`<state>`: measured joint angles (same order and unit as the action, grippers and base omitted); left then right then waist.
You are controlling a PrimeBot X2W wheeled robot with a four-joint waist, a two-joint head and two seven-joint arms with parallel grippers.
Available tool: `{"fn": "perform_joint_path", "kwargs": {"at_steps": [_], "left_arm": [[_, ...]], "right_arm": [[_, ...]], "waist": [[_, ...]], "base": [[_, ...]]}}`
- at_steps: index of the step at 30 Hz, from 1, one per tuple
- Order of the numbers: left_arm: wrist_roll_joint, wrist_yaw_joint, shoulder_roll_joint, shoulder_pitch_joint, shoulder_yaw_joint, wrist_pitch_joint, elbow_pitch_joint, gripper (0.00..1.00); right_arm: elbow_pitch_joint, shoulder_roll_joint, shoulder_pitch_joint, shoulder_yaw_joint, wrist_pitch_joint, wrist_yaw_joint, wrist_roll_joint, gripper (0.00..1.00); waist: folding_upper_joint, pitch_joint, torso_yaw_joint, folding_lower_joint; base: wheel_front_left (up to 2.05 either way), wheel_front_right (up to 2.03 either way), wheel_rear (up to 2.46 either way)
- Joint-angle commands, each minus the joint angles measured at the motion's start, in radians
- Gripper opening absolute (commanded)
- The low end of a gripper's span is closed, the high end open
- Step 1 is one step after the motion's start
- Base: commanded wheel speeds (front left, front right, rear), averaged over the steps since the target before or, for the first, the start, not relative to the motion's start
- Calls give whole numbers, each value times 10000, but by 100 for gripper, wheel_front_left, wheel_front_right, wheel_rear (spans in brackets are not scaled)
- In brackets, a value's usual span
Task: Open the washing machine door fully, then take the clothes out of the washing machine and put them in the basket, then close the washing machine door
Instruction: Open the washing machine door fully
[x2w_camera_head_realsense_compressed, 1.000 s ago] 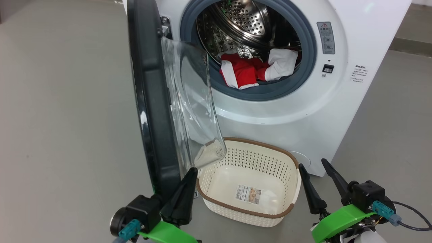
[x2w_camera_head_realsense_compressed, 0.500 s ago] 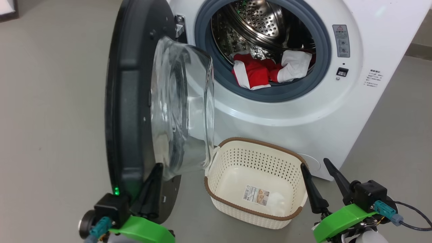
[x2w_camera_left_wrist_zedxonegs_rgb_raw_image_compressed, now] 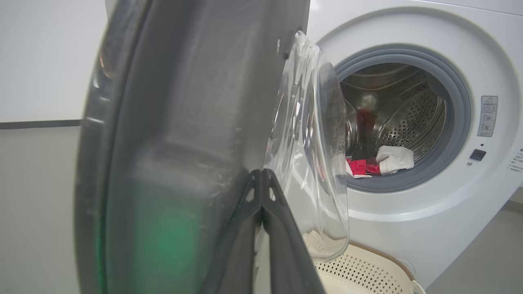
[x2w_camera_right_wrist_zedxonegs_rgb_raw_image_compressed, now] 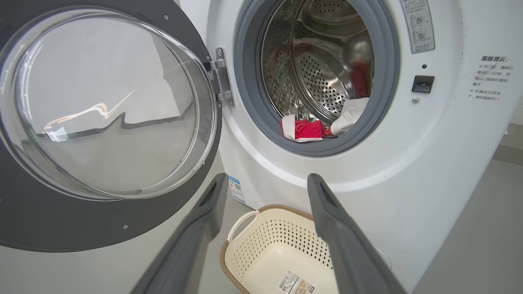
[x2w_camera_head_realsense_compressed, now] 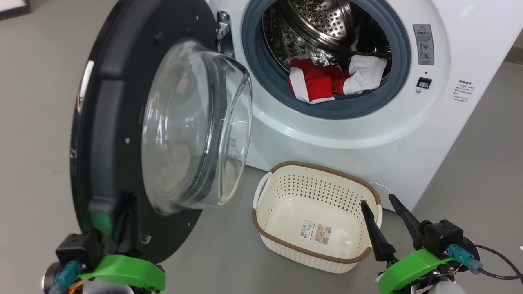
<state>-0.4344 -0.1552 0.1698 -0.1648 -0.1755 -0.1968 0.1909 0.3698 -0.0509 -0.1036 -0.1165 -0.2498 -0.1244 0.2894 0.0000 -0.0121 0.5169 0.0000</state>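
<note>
Two soft, light clothes (x2w_camera_head_realsense_compressed: 314,81), red and white, lie at front lip of drum (x2w_camera_head_realsense_compressed: 327,24); likely limp, so pinch a bunched fold; left fingers (x2w_camera_head_realsense_compressed: 122,222) together by lower rim of door (x2w_camera_head_realsense_compressed: 106,122), right fingers (x2w_camera_head_realsense_compressed: 374,234) apart near basket (x2w_camera_head_realsense_compressed: 314,188).

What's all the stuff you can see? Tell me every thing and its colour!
washing machine: one, white, behind the basket
washing machine door: one, black rim, clear glass, open at the left
clothes: two pieces, red and white, at the front of the steel drum
basket: one, cream, brown rim, on the floor
paper label: one, basket bottom
floor: grey
left end effector: shut, at the door's lower rim
right end effector: open, beside the basket
</note>
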Motion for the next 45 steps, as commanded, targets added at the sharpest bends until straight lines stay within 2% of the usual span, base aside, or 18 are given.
{"fn": "perform_joint_path", "kwargs": {"at_steps": [1,15,26,35,45], "left_arm": [[-90,-201,414,-429,626,-117,-40,0],[-631,-254,840,-1136,1646,-417,1013,0],[-856,294,1004,-2078,2561,-640,2559,0],[-442,788,1178,-2722,3306,-647,3322,0],[145,1286,1070,-3274,4196,-648,4199,0]], "right_arm": [[-202,7,-292,-257,-120,-63,-125,100],[-154,7,-328,-197,-120,-63,-529,100],[-111,7,-505,-245,-120,-63,-425,100],[-97,7,-591,-423,-120,-63,-310,100],[-43,7,-683,-471,-120,-63,-373,100]], "waist": [[0,-19,0,0],[0,-331,-32,0],[0,-557,-111,0],[0,-596,-161,0],[0,-680,-286,0]], "base": [[0,0,0],[0,0,0],[0,0,0],[0,0,0],[0,0,0]]}}
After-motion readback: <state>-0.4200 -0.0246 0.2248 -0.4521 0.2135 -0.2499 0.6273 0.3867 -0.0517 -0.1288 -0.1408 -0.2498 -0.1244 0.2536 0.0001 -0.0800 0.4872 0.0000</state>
